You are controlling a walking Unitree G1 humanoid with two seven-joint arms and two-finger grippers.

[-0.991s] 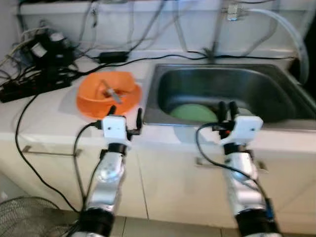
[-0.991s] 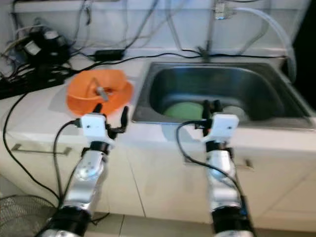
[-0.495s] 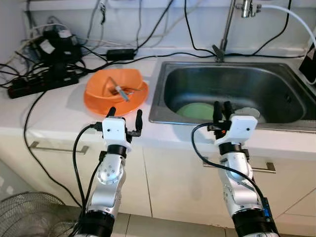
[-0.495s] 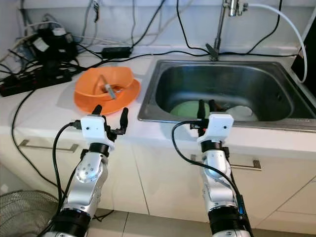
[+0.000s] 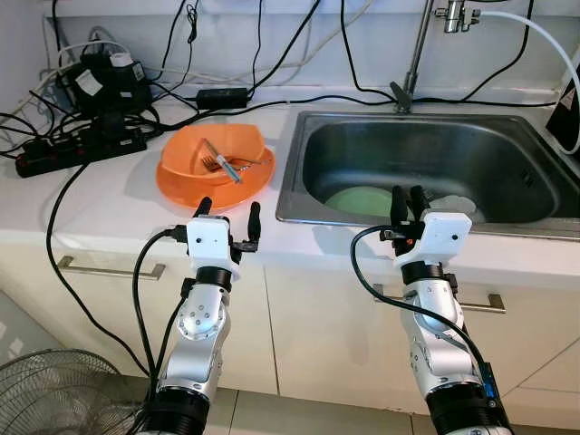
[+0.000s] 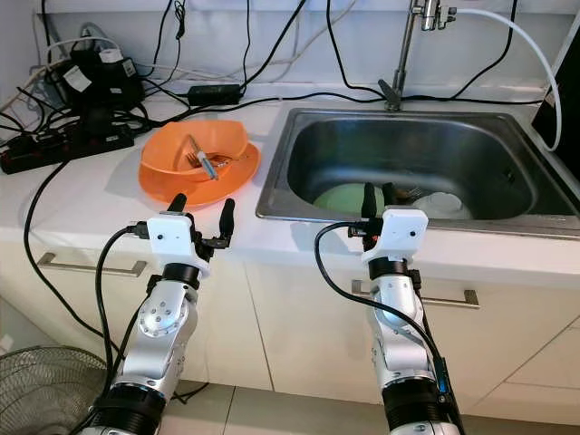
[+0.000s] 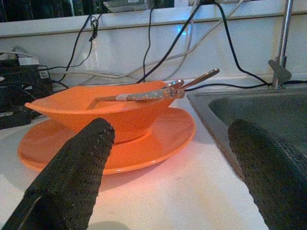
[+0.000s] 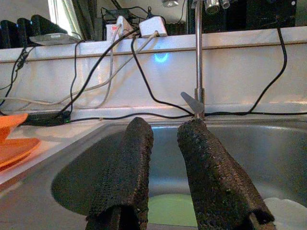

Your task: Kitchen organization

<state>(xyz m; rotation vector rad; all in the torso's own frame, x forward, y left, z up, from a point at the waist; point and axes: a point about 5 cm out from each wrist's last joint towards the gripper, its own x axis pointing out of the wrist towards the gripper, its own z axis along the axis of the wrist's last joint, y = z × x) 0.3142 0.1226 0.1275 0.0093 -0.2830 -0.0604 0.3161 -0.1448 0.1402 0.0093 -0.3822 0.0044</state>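
Left gripper had its fingers spread wide, hovering at the counter edge just in front of the orange bowl. Right gripper had its fingers nearly together with just a narrow gap, holding nothing, up at the front rim of the sink. From the head camera you could see the fork lying in the bowl and a green plate down in the sink. The left wrist camera showed the bowl actually sat on an orange plate.

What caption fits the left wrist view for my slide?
Open left gripper faces an orange bowl holding cutlery, stacked on an orange plate beside the sink.
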